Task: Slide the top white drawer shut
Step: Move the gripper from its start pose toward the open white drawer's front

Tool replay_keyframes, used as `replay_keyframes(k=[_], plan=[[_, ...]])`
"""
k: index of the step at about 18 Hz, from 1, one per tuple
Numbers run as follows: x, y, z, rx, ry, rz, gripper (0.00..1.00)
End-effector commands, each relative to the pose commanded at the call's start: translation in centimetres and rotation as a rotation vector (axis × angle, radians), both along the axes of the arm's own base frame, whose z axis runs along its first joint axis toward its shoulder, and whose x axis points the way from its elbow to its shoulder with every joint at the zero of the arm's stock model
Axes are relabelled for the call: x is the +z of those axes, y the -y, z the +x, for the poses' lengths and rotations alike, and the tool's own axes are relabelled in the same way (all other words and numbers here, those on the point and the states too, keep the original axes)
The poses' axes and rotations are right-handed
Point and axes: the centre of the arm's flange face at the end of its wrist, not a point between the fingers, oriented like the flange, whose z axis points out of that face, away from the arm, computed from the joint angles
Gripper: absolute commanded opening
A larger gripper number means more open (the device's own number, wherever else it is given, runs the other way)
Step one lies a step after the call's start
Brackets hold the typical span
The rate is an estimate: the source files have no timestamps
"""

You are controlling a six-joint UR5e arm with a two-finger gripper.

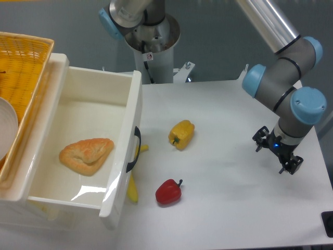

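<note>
You had the top white drawer (83, 151) pulled fully out, pastry (87, 155) inside; end effector (278, 153) sat well right of the drawer over the counter (229, 187), holding nothing, jaw gap unclear

A yellow pepper (181, 134) sits on the white table (234, 192). A red pepper (168, 191) lies near it, closer to the front edge. A banana (133, 188) lies left of the red pepper. A yellow wicker basket (23, 67) is far left.

Top white drawer (122, 151) open; end effector (277, 154) well apart.
</note>
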Motion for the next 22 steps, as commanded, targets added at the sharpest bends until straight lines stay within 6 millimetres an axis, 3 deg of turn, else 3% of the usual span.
replay_keyframes(k=[5, 10, 14, 20, 22], plan=[[0.3, 0.1, 0.2, 0.005, -0.001, 0.002, 1.00], [0.9, -2.8, 2.2, 0.113, -0.001, 0.009, 1.00], [1.8, -3.8, 3.2, 0.128, -0.009, 0.013, 1.00], [3.5, -5.0, 5.0, 0.435, 0.001, 0.025, 1.00], [3.7, -5.6, 6.7, 0.579, 0.027, 0.032, 0.91]])
